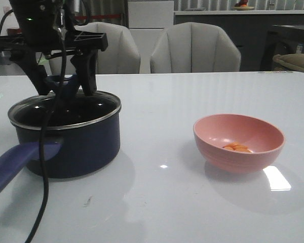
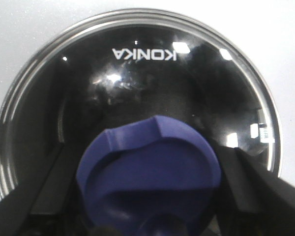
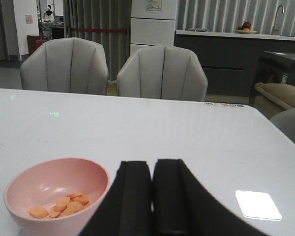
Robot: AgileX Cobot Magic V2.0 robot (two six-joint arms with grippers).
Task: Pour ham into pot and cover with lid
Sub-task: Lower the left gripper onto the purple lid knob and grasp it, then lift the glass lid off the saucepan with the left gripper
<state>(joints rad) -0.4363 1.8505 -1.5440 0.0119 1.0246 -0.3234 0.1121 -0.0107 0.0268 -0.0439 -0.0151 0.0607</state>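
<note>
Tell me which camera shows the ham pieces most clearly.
The right wrist view: it looks into the pink bowl, showing separate ham pieces. The front view shows only an orange patch behind the rim. The left wrist view shows none.

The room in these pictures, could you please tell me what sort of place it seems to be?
Probably a home-style dining and kitchen area: a white table with padded chairs behind it, and a dark counter with a tap further back.
</note>
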